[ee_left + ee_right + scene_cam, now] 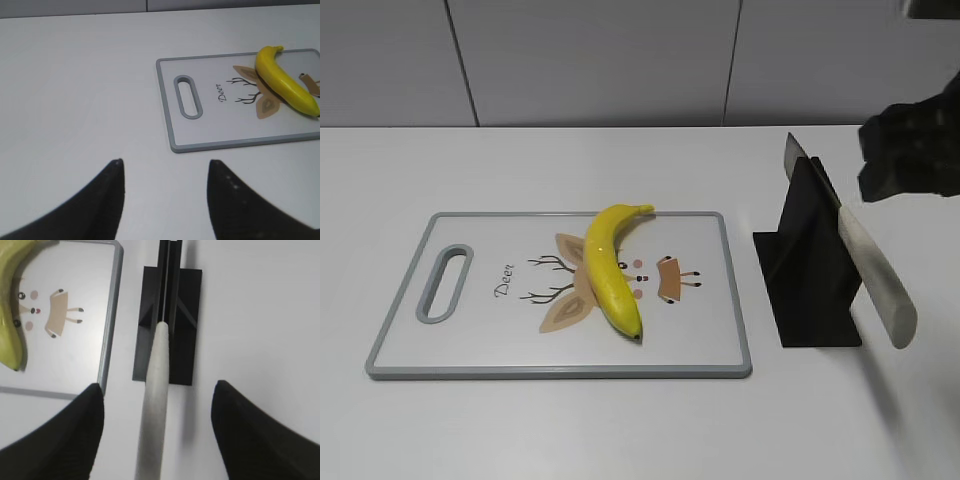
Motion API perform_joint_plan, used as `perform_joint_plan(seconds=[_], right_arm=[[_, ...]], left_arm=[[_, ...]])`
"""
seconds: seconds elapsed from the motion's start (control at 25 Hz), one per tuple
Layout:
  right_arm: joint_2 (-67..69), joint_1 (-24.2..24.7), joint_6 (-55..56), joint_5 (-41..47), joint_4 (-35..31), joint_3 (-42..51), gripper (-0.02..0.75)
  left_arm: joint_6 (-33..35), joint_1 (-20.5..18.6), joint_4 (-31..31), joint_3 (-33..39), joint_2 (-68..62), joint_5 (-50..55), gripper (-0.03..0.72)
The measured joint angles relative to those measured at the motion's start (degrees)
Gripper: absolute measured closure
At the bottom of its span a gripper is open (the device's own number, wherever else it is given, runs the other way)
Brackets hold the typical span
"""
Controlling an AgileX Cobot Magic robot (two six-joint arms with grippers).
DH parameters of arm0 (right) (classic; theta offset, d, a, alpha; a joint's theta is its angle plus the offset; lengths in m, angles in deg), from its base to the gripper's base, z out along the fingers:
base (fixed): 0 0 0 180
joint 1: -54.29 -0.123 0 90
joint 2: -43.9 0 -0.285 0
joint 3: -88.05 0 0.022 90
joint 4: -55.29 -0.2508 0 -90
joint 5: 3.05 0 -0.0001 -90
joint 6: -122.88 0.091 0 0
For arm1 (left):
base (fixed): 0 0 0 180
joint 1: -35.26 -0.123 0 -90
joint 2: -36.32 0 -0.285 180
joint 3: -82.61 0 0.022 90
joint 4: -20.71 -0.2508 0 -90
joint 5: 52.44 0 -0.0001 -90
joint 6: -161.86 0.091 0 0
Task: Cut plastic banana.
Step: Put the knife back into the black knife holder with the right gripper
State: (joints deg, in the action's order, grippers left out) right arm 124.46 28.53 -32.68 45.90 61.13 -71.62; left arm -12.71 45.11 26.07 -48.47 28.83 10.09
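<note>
The yellow plastic banana lies whole on the white cutting board, stem tip far, dark end near. It also shows in the left wrist view and the right wrist view. A knife with a pale handle rests in a black holder right of the board. My right gripper is open, one finger on each side of the knife handle, not touching it; in the exterior view it hangs at the upper right edge. My left gripper is open and empty over bare table, left of the board.
The board has a grey rim, a handle slot at its left end and a deer drawing. The white table runs to a grey wall behind. The holder's base stands close to the board's right edge.
</note>
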Motion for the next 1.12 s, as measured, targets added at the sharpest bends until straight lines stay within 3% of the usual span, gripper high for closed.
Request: perform_joint_plan(seconds=[0.32,0.44,0.68,1.12], right_arm=[[-8.17,0.00,-16.41,17.05,-4.54,-0.45,0.216],[-11.86,0.00,-19.31,17.40,-5.13,-0.45,0.216],[-19.06,0.00,-27.31,17.12,-6.92,0.41,0.216],[-35.51,0.00,-32.70,15.02,-9.68,15.37,0.216]], left_arm=[[0.00,0.00,0.00,0.00,0.00,0.00,0.171],[0.16,0.00,0.05,0.00,0.00,0.00,0.155],[0.68,0.00,0.50,0.00,0.00,0.00,0.050],[0.83,0.00,0.66,0.00,0.00,0.00,0.104]])
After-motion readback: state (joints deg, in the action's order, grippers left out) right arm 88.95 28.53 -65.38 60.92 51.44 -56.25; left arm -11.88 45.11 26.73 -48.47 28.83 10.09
